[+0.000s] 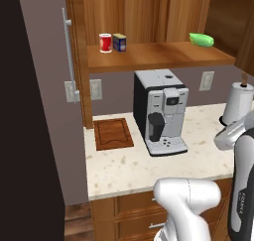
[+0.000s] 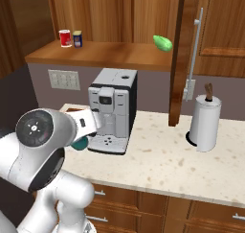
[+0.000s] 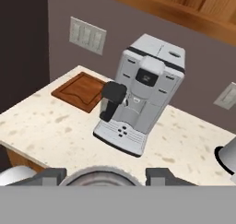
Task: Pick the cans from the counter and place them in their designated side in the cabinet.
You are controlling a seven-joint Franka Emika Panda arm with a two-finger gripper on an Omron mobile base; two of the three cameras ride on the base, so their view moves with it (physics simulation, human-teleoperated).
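Gripping the teal can (image 2: 80,143) between its fingers (image 3: 159,176) above the counter (image 1: 124,168), the gripper (image 3: 99,178) hangs at 7 o'clock of the coffee machine (image 2: 114,110), while the dark blue can (image 1: 119,42) stands on the cabinet shelf (image 1: 158,55) beside the red can (image 1: 105,42).

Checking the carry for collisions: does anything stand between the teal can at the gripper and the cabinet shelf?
Yes. The coffee machine stands on the counter right under the shelf, between it and the teal can in the gripper. The shelf's front looks open, its middle bare.
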